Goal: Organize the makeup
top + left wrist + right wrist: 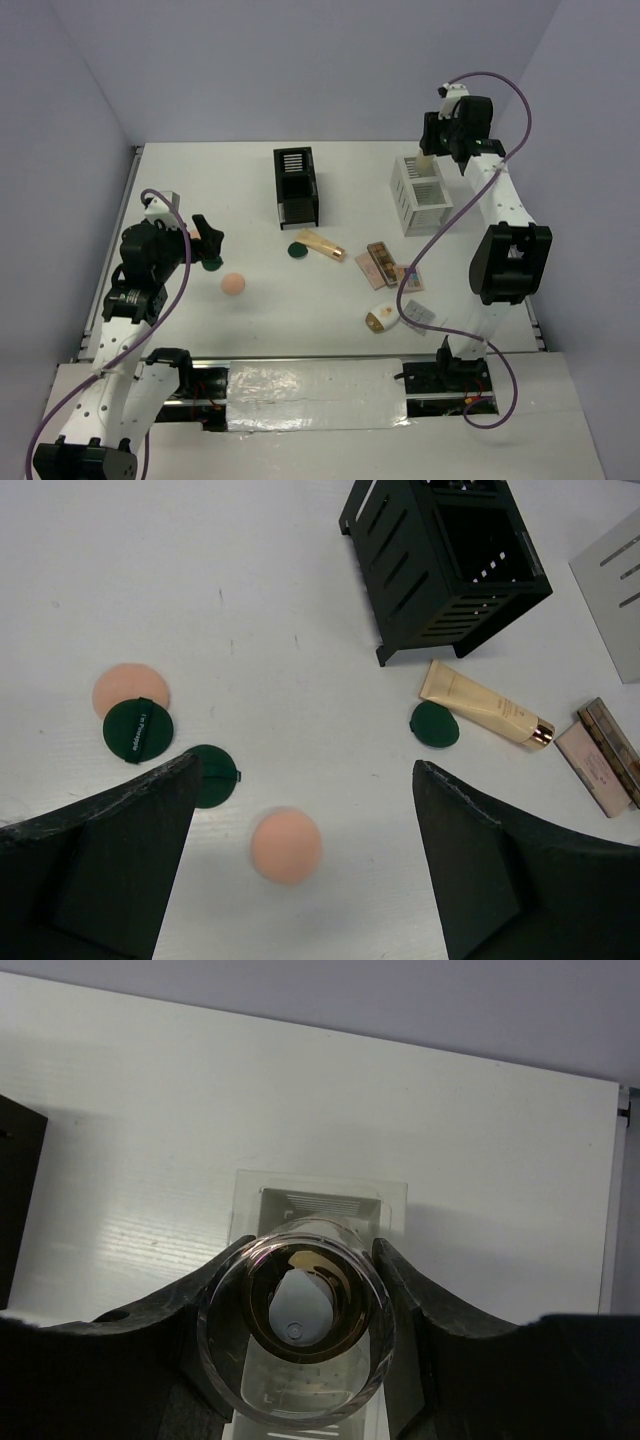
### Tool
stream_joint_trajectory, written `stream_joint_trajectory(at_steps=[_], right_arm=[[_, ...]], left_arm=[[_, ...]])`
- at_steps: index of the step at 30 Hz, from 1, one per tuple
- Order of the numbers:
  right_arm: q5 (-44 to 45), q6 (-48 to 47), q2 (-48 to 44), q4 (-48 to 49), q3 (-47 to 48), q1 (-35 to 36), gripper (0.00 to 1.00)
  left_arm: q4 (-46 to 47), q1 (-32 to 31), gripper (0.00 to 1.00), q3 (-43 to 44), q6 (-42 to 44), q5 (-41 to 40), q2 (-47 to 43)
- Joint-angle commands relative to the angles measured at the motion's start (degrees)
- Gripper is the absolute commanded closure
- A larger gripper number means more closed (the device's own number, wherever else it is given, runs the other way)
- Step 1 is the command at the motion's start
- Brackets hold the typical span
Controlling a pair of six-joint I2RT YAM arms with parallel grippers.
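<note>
Your right jaws are clamped on the sides of the bottle [296,1325], a clear one with a gold cap. It hangs end-on over the far end of the white box [320,1200], which stands near the far right corner of the tabletop [200,180]. The pictures do not show whether its base has entered a slot yet. To seat it well, centre the bottle inside one slot's walls before you go down, hold it plumb, and lower slowly so its edge does not catch the rim and tip the light box. Let go only once the base seems to rest on the bottom. Your left jaws are spread wide and empty, hovering near the left edge above the peach puff [233,284]. Leave them there until the right arm is clear. The rest of the makeup, including the tube [322,246] and palettes [378,265], lies loose around the middle, in front of the black box [296,185].
</note>
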Motion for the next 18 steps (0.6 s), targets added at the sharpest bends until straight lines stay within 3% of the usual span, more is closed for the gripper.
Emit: stream_joint_trajectory(at_steps=[1, 8, 12, 15, 16, 18], right_arm=[[-1.1, -0.1, -0.8, 5.2, 2.4, 0.0, 0.99], [-0.9, -0.7, 3.0, 6.0, 1.1, 0.0, 0.72], [-0.6, -1.0, 4.1, 6.7, 0.2, -0.3, 0.63], [-1.2, -1.0, 4.3, 7.0, -0.2, -0.5, 0.45], [-1.3, -1.0, 4.3, 7.0, -0.2, -0.5, 0.33], [-1.4, -1.1, 4.3, 7.1, -0.3, -0.6, 0.24]], left_arm=[[1.6, -0.2, 0.01, 0.3, 0.3, 0.5, 0.3], [1.5, -0.2, 0.01, 0.3, 0.3, 0.6, 0.6], [1.5, -0.2, 0.01, 0.3, 0.3, 0.4, 0.6], [1.7, -0.2, 0.01, 0.3, 0.3, 0.4, 0.8], [1.6, -0.2, 0.01, 0.3, 0.3, 0.5, 1.0], [1.7, -0.2, 0.01, 0.3, 0.3, 0.6, 1.3]])
